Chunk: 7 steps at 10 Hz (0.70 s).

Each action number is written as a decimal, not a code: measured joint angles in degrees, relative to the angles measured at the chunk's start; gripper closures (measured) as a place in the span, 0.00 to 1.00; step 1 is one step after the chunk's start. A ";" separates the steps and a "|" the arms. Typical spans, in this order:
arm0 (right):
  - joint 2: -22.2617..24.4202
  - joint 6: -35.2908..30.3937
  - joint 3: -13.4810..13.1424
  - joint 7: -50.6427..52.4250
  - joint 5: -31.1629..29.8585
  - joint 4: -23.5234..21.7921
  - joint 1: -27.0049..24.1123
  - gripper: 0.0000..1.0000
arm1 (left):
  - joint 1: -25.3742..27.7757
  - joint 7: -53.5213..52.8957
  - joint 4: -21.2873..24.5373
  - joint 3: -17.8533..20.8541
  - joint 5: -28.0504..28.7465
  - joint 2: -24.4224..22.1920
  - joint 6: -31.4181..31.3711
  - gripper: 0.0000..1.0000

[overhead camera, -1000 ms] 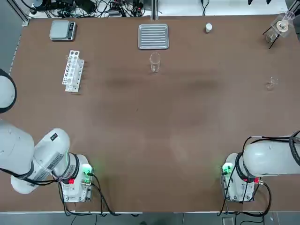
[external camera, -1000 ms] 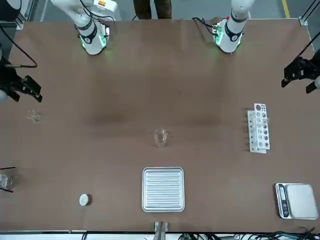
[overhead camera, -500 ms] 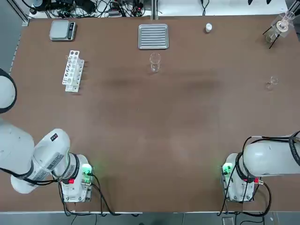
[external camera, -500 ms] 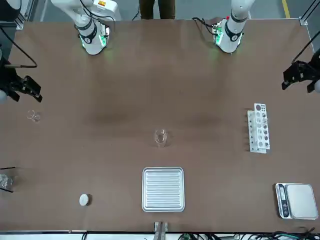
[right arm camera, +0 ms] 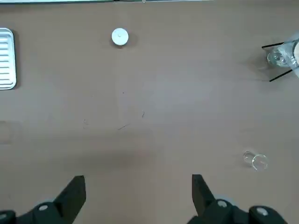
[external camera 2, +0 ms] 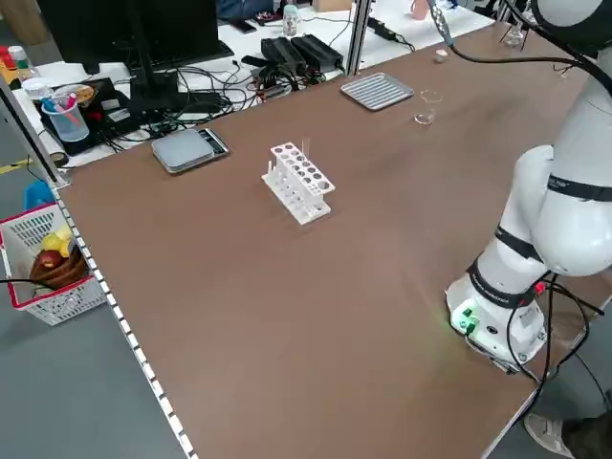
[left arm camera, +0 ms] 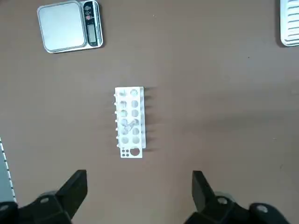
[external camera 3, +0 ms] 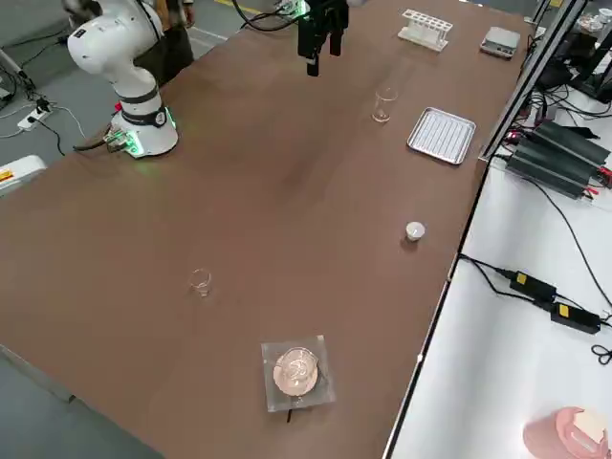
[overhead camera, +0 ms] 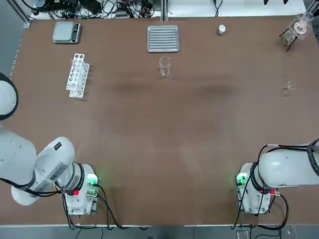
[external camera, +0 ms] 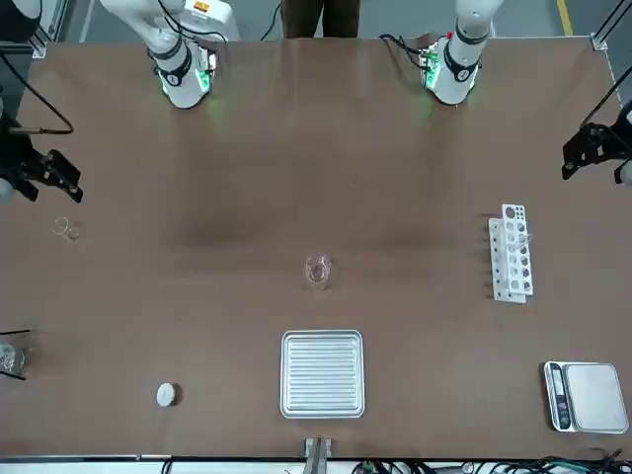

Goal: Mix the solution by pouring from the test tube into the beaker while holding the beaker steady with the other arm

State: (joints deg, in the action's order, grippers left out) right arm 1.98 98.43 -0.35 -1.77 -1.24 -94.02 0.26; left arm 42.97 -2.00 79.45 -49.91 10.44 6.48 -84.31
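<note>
Beaker (overhead camera: 164,66): stood upright beside the tray (overhead camera: 163,38), far mid-table (overhead camera: 159,144), reachable by either arm. Test tube (left arm camera: 129,124): sat racked below the open, empty left hand (left arm camera: 138,196). Right hand (right arm camera: 138,196): hovered open, empty.

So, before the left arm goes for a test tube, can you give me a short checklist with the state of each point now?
1. Left pincer open and empty: ok.
2. Left pincer above the test tube rack: ok, the rack lies ahead of its fingers in the wrist view.
3. A tube present in the rack: cannot tell, only a faint glassy shape shows.
4. Beaker upright, free, near the metal tray: ok.
5. Right pincer holding the beaker steady: not ok, it is open, far from it, beside a small glass.
</note>
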 joint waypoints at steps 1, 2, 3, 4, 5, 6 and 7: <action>0.00 0.01 -0.01 0.00 0.00 -0.01 0.00 0.00 | -1.01 0.76 0.01 0.02 0.82 0.91 0.00 0.01; -0.01 0.03 -0.02 0.00 0.00 -0.02 -0.01 0.00 | -1.72 1.59 0.01 0.04 0.96 1.72 -0.01 0.01; -0.02 0.04 -0.02 -0.01 0.00 -0.02 -0.01 0.00 | -2.53 1.94 -0.01 0.55 0.96 2.11 -0.04 0.01; -0.03 0.05 -0.03 -0.01 0.16 -0.02 -0.01 0.00 | -4.30 2.35 -0.07 2.35 0.77 2.10 -0.05 0.01; -0.04 0.06 -0.03 -0.01 0.32 -0.04 -0.01 0.00 | -6.64 2.73 -0.29 5.12 -0.43 2.03 -0.05 0.01; -0.04 0.06 -0.04 -0.02 0.37 -0.05 -0.01 0.00 | -8.79 2.97 -0.49 7.98 -2.51 1.96 -0.14 0.01; -0.04 0.07 -0.05 -0.02 0.40 -0.07 -0.01 0.00 | -11.45 3.05 -0.69 11.20 -3.85 1.89 -0.40 0.01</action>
State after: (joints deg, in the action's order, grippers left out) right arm 1.93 98.50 -0.40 -1.78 -0.85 -94.09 0.24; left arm 31.52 1.05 78.76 -38.71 6.59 8.37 -84.71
